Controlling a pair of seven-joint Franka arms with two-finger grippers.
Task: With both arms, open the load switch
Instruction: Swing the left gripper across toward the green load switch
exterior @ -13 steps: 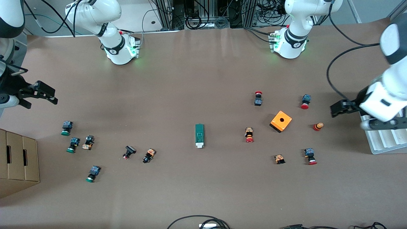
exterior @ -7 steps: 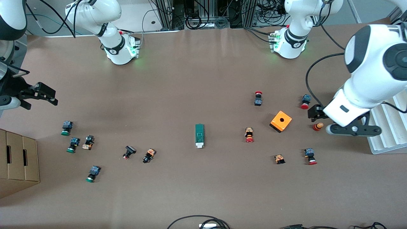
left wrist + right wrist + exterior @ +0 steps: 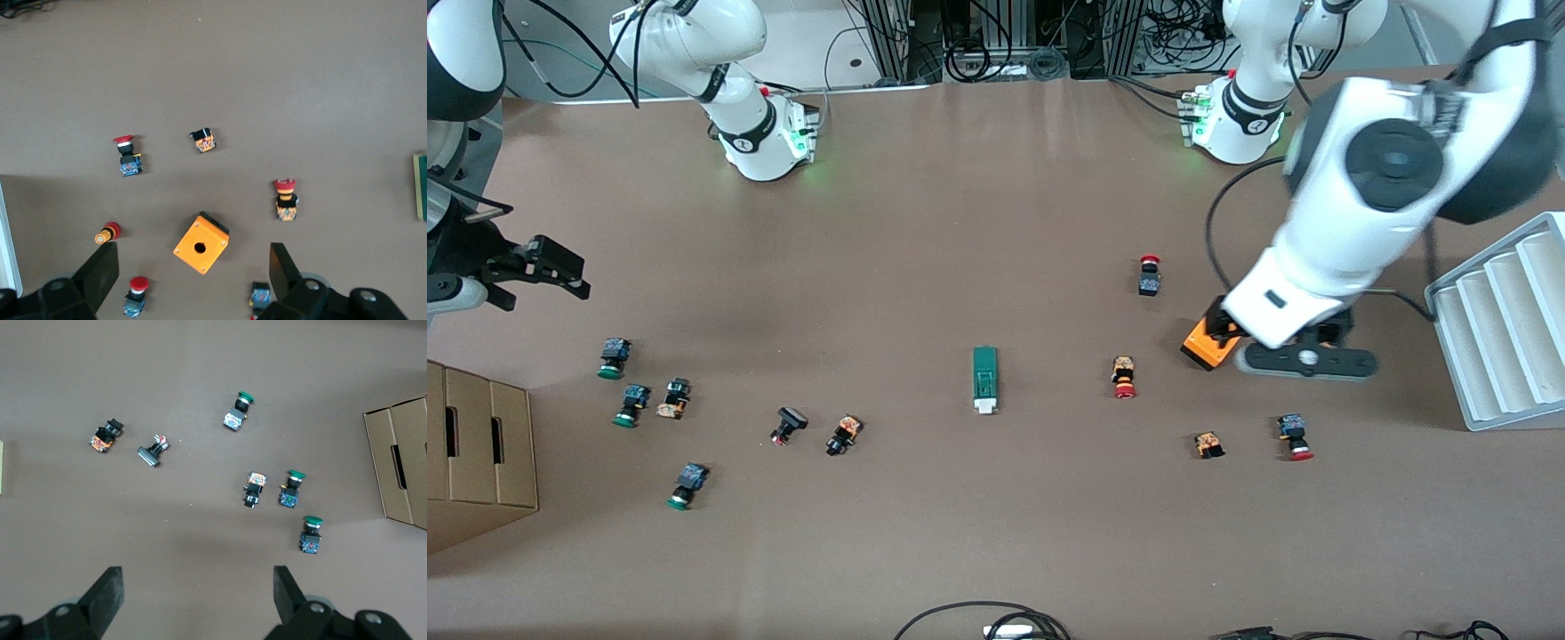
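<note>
My left gripper [image 3: 190, 277] hangs wide open and empty over the orange box [image 3: 201, 243], among red-capped push buttons [image 3: 285, 199]. My right gripper [image 3: 197, 597], equally spread and empty, hovers near the cardboard box [image 3: 476, 449]; the load switch [image 3: 984, 380] lies untouched mid-table [image 3: 996, 533].

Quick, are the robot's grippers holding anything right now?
Left gripper: open, holding nothing, up over the orange box.
Right gripper: open, holding nothing, over bare table.
</note>
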